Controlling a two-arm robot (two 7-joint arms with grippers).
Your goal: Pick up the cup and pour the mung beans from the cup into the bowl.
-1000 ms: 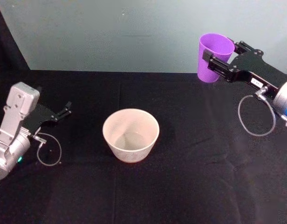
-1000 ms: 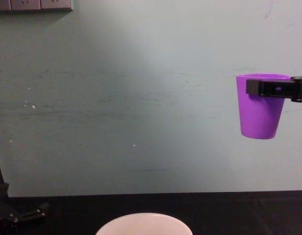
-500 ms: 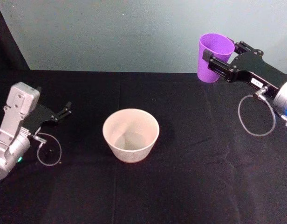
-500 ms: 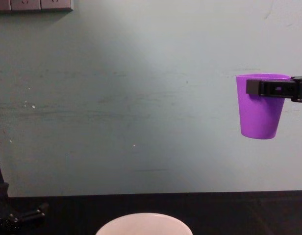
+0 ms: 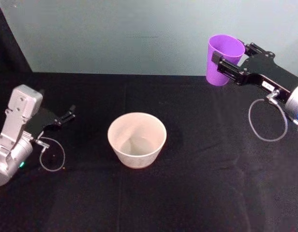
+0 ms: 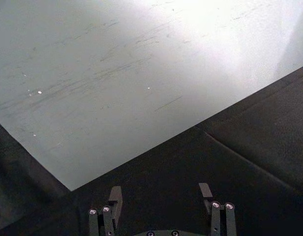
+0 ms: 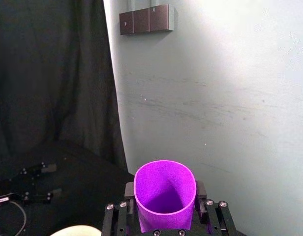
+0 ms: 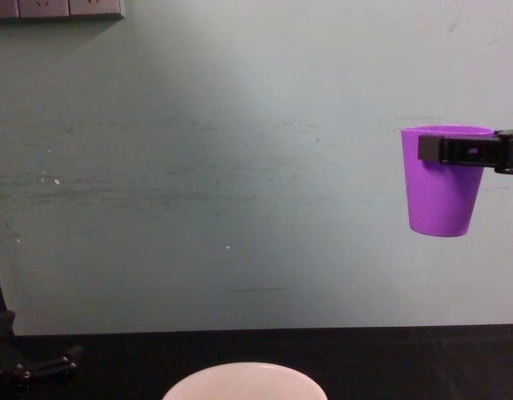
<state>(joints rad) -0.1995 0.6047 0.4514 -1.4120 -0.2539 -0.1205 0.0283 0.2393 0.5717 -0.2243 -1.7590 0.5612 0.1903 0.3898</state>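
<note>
The purple cup (image 5: 222, 60) hangs upright, high above the table's far right, with my right gripper (image 5: 231, 55) shut on its upper wall. In the chest view the cup (image 8: 440, 196) hangs well above table height, the gripper (image 8: 458, 150) clamped just under its rim. The right wrist view looks into the cup (image 7: 165, 196); the mung beans are hidden. The pale bowl (image 5: 137, 157) stands at the table's middle, left of and below the cup, its rim (image 8: 244, 371) low in the chest view. My left gripper (image 5: 69, 115) rests open near the left edge, fingers (image 6: 114, 196) apart.
A black cloth covers the table (image 5: 212, 183). A pale green wall (image 8: 240, 167) with a socket strip (image 8: 57, 8) stands close behind. Cable loops hang at both wrists (image 5: 267, 121). A black curtain (image 7: 48, 73) hangs at the left.
The cup stays upright at the same height in the right gripper. The left arm has not moved.
</note>
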